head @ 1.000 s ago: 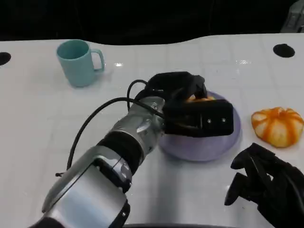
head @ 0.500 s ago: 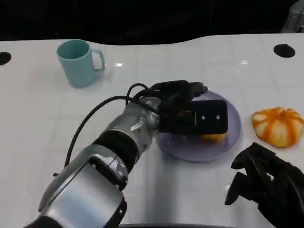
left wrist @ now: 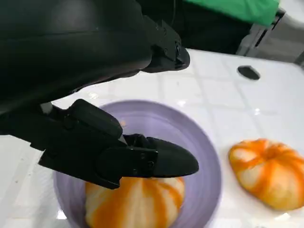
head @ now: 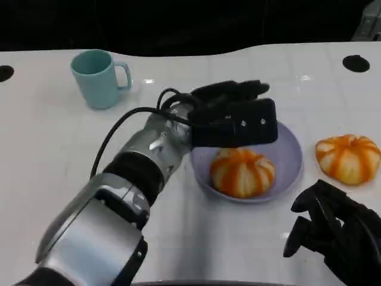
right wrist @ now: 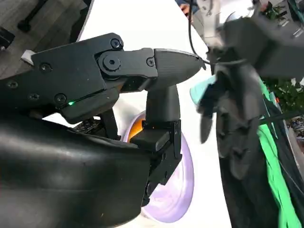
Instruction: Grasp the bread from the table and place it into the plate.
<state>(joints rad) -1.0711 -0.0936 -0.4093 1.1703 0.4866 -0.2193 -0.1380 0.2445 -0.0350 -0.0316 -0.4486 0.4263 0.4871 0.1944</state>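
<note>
The round orange-and-white striped bread bun [head: 243, 171] sits in the shallow lavender plastic plate [head: 290, 156], toward the plate's 7 o'clock side, resting on its floor w/ nothing gripping it. In the left wrist view the same bun [left wrist: 135, 203] lies in the plate [left wrist: 204, 166] under the fingers, w/ a visible gap between fingertip and bun.

The left hand [head: 235, 116] hovers over the plate's 11 o'clock rim, above the bun and clear of it; fingers spread apart and extended, holding nothing, i.e. released. Its silver forearm runs back toward 7 o'clock of the head view, w/ a black cable looping along it. Left wrist view: black fingers [left wrist: 156, 161] reach across over the plate, apart from each other.

The right hand [head: 333, 229] rests low at approx 4 o'clock of the head view, near the table edge, well apart from the plate. Fingers look curled inward w/ nothing in them. In the right wrist view its fingers [right wrist: 161, 64] stick out w/ the plate [right wrist: 183, 185] beyond them.

A second orange-and-white striped bun [head: 348, 158] lies on the white table [head: 47, 149] at 3 o'clock of the plate, just beside it, not touching. A teal ceramic mug [head: 98, 77] stands upright at approx 10 o'clock, handle toward the plate, well apart from it.
</note>
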